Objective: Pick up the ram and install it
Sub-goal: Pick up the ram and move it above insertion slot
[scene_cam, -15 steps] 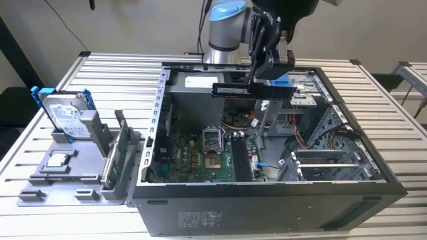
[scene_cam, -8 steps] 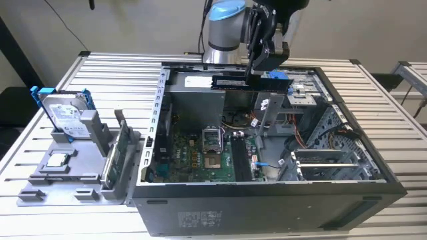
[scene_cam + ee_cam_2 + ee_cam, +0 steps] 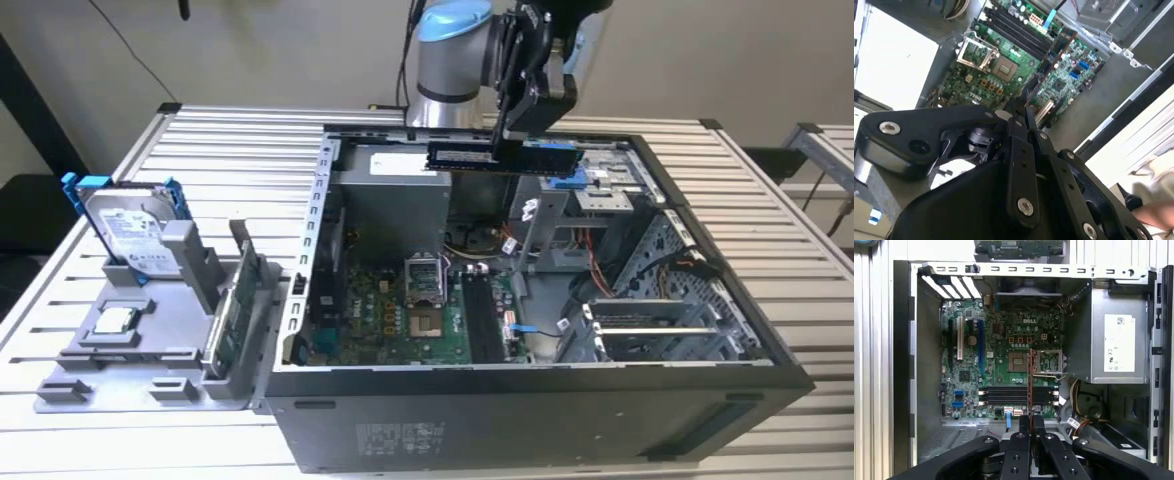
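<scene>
Alignment matters most: our gripper point(image 3: 503, 143), fingers point(image 3: 1024, 427) clamped on the ram point(image 3: 467, 158), hangs above the open case point(image 3: 561, 420), and the stick lies crosswise to the memory slots point(image 3: 1016, 395); we judge it wants turning parallel.

Arm point(image 3: 447, 60) cut off by exterior view's top edge. Ram point(image 3: 1030, 385) edge-on in first wrist view, thin line, faces unseen; gripped end hidden between fingers point(image 3: 1024, 424) of gripper point(image 3: 1030, 419) clamped on it. Gripper body cut by picture edge in both wrist views. Green card point(image 3: 1019, 246) cropped by edge in first wrist view. Person's limb point(image 3: 1154, 215) cropped at corner of second wrist view; hand or forearm, cannot tell.
</scene>
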Robot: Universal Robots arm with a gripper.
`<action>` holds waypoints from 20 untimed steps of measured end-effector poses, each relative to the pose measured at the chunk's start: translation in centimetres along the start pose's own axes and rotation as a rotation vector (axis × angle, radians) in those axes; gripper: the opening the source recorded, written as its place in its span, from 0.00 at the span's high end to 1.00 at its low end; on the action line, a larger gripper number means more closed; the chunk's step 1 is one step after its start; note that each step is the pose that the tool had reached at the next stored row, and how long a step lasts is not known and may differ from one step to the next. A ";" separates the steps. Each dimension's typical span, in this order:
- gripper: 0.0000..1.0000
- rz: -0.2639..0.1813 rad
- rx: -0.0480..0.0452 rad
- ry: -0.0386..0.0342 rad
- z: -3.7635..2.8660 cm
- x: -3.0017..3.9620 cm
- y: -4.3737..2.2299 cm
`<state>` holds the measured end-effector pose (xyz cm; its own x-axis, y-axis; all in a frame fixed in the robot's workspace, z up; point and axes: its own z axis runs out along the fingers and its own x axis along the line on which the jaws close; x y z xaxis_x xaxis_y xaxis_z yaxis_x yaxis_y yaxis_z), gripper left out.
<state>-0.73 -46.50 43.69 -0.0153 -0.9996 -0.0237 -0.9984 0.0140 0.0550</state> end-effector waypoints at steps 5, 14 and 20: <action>0.86 0.000 0.0000 -0.0002 0.05 -0.67 -0.63; 0.86 0.000 0.0001 -0.0003 0.10 -1.26 -1.57; 0.86 -0.001 0.0142 -0.0015 0.12 -1.27 -1.59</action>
<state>0.87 -45.25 43.52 -0.0149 -0.9996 -0.0252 -0.9991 0.0138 0.0408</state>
